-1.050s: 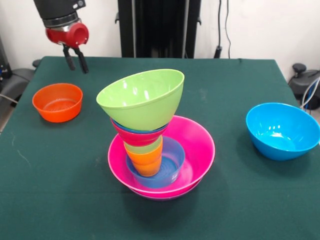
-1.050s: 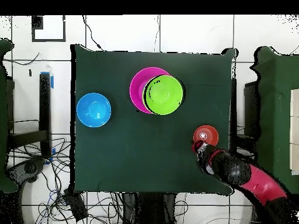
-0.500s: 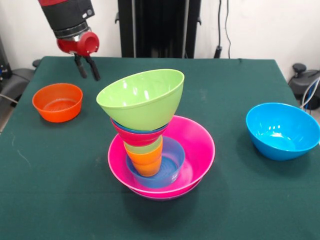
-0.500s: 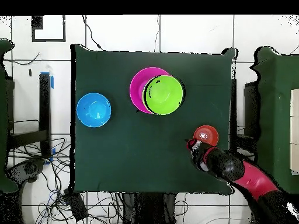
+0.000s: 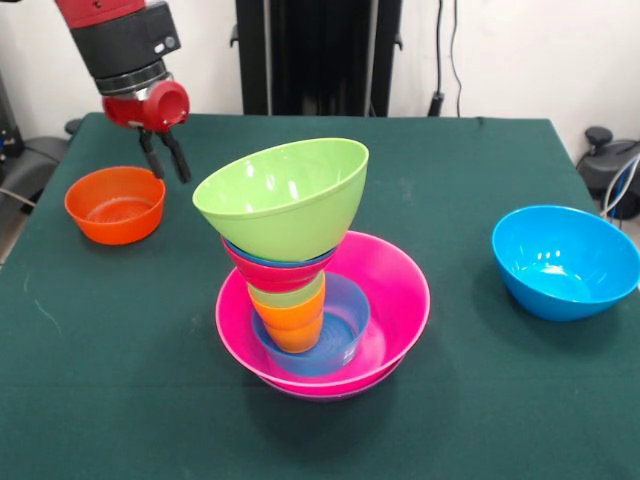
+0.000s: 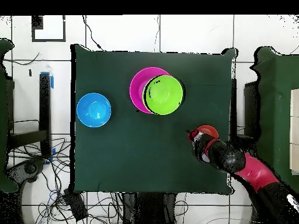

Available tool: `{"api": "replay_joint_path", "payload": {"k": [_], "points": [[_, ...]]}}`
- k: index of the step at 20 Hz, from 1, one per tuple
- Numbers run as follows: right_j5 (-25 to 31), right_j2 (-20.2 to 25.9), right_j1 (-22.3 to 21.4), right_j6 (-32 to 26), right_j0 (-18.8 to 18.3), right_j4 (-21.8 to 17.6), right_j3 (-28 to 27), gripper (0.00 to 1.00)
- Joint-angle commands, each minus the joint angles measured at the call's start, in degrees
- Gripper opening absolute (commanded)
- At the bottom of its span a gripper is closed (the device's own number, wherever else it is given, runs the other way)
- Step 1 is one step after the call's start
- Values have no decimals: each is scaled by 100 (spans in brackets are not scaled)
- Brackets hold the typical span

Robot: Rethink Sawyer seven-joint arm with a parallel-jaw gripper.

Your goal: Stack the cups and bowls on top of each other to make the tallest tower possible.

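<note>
The tool [image 5: 167, 163], almost fully open and empty, hangs beside the orange bowl [image 5: 115, 204] near one counter [image 5: 480, 400] edge. The tower [image 5: 300, 270] stands mid-counter, the blue bowl [image 5: 565, 260] near the opposite edge.

Lime green bowl [image 5: 285, 195], pink bowl [image 5: 392, 290], sky-blue bowl [image 5: 565, 260]: glossy smooth plastic with bright highlights. Orange bowl [image 5: 115, 204], just beside the dark matt fingers [image 5: 181, 162]: duller plastic sheen. Table [image 5: 480, 400]: matt green cloth, finely textured. Gripper [image 5: 166, 164] housing: smooth red plastic.
</note>
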Motion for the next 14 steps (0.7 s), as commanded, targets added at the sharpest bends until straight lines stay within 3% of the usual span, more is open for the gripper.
{"api": "replay_joint_path", "payload": {"k": [1, 8, 14], "points": [[231, 377, -170, -450, 98, -216, -500, 100], [327, 424, -335, -437, 61, -193, -430, 100], [137, 416, -149, -342, 101, -231, -426, 100]]}}
